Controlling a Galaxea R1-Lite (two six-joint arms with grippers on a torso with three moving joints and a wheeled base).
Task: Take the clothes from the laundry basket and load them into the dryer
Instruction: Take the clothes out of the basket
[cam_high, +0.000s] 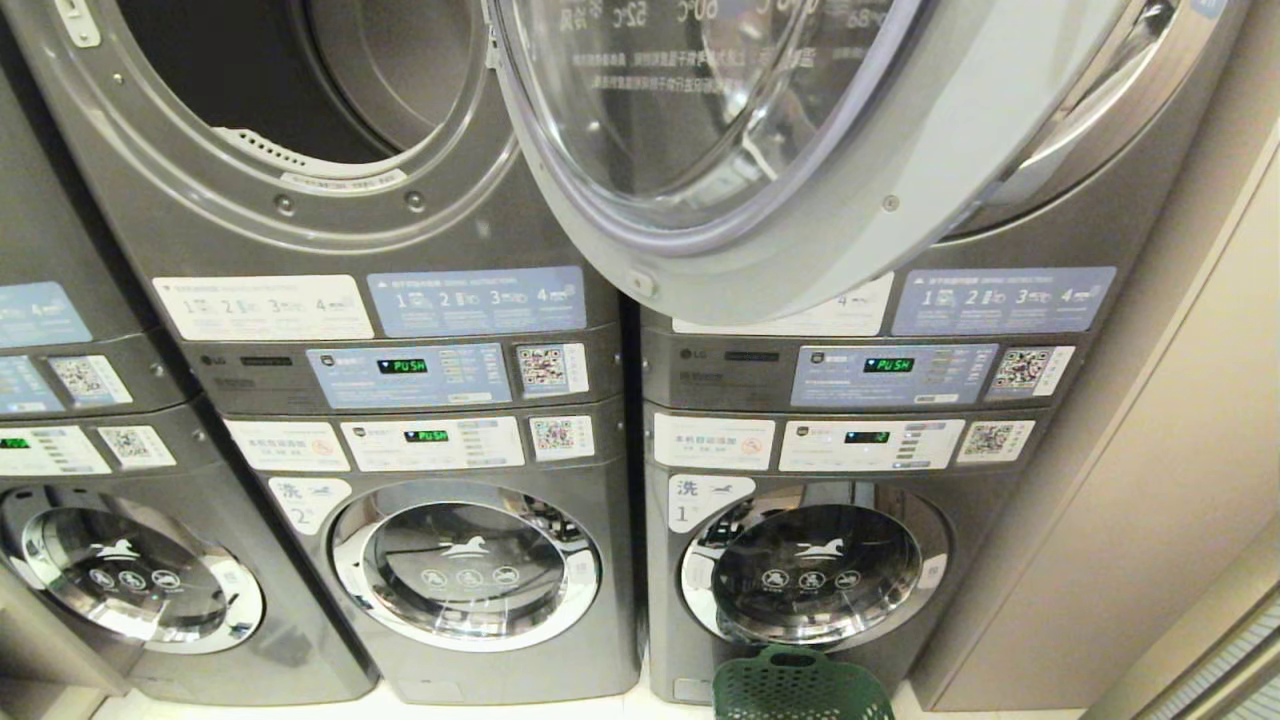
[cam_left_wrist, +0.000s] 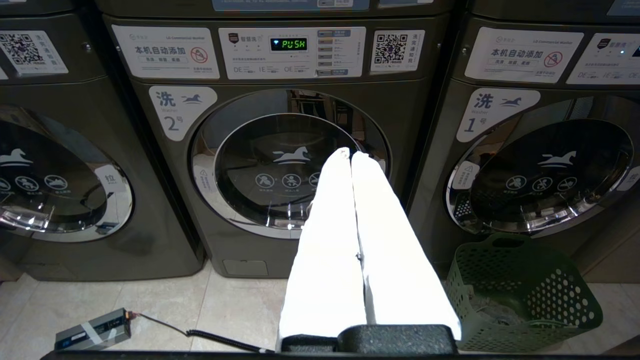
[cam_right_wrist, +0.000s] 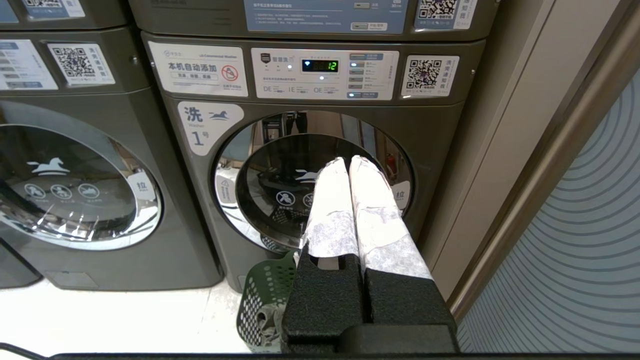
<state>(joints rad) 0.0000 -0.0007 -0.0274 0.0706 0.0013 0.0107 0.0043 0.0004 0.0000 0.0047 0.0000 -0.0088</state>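
The task has barely begun. Nearest, the left gripper (cam_left_wrist: 350, 155) and right gripper (cam_right_wrist: 348, 161) both have their white fingers (cam_left_wrist: 325, 240) pressed together, holding nothing, pointing at the washers. On the floor, against washer number 1 (cam_left_wrist: 545, 175), the green laundry basket (cam_left_wrist: 520, 295) holds what looks like grey clothing (cam_right_wrist: 267, 322). Above, the dryer (cam_high: 320, 90) stands open. Next, an arm must reach into the basket.

Tiled floor (cam_left_wrist: 150, 300): green laundry basket (cam_left_wrist: 520, 295), grey box (cam_left_wrist: 92, 330).
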